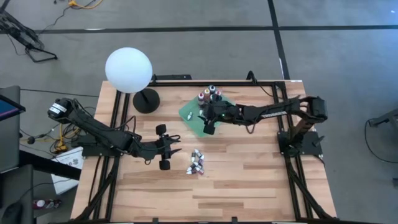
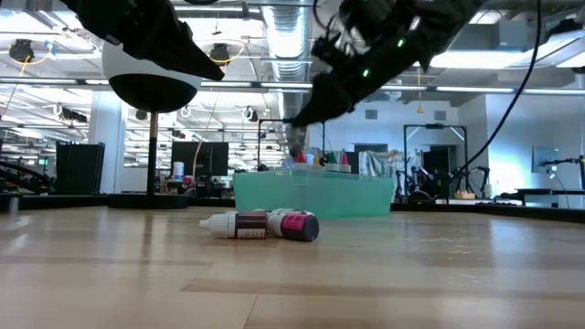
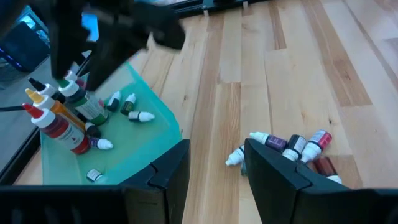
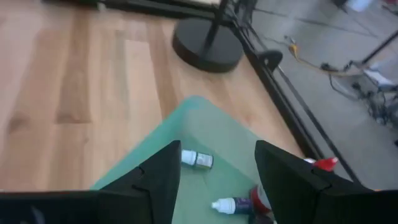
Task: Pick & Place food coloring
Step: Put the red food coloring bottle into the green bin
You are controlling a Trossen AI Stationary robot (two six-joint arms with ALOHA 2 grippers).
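1. High view: the right gripper [image 1: 208, 122] is hovering over the green tray [image 1: 189, 111], jaws spread and empty, probably because a bottle has just been dropped there. The left gripper [image 1: 164, 147] is waiting beside the loose bottles [image 1: 196, 163].
2. Low view: those bottles [image 2: 265, 224] are lying on the table [image 2: 411, 274], in front of the tray [image 2: 366, 196].
3. Left wrist view: its fingers [image 3: 168, 174] are standing partly open, holding nothing, with the loose bottles [image 3: 292, 149] just ahead.
4. Right wrist view: small bottles [image 4: 198, 159] are lying in the tray between the open jaws.

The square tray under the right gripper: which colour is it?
The tray is translucent green, clearest in the left wrist view.
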